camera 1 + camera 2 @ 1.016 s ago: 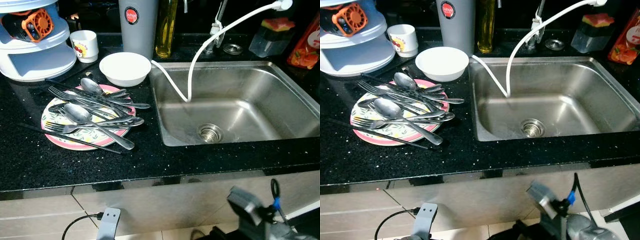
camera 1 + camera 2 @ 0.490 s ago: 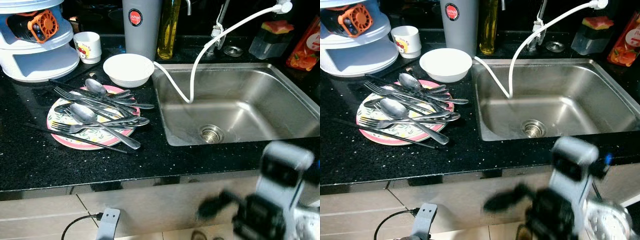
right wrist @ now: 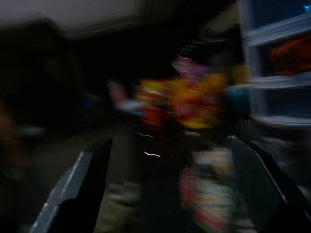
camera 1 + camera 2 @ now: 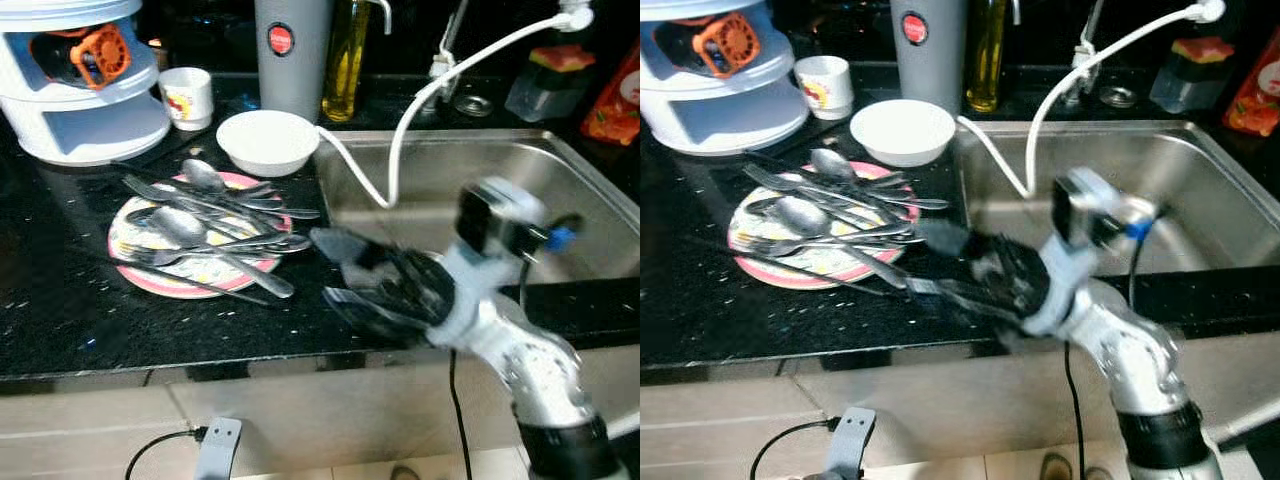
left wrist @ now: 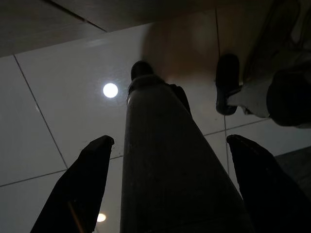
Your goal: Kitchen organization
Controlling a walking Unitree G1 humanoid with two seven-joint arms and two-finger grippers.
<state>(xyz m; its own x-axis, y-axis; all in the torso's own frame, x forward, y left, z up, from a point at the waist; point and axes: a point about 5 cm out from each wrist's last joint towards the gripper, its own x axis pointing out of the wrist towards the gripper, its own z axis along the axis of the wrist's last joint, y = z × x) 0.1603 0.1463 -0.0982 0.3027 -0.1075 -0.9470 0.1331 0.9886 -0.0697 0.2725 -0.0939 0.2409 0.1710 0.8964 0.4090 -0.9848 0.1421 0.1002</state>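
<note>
A pink-rimmed plate (image 4: 188,291) lies on the black counter (image 4: 60,320), heaped with several spoons and forks (image 4: 215,215). Behind it sits a white bowl (image 4: 268,141). My right gripper (image 4: 335,270) hovers over the counter's front edge, just right of the plate, blurred by motion. Its fingers are spread open with nothing between them, and they point at the cutlery. The right wrist view is smeared; the plate (image 3: 204,194) shows ahead between the open fingers (image 3: 92,174). My left gripper (image 5: 170,141) hangs open above the tiled floor, by the robot's leg.
A steel sink (image 4: 580,190) with a white hose (image 4: 400,130) lies right of the plate. Along the back stand a white tiered container (image 4: 80,100), a mug (image 4: 186,97), a grey tumbler (image 4: 292,50), an oil bottle (image 4: 346,50), a sponge holder (image 4: 545,85) and a red packet (image 4: 615,100).
My right arm has swung up from below the counter edge to counter height, reaching left toward the plate. The camera has shifted slightly; the dishes have not moved.
</note>
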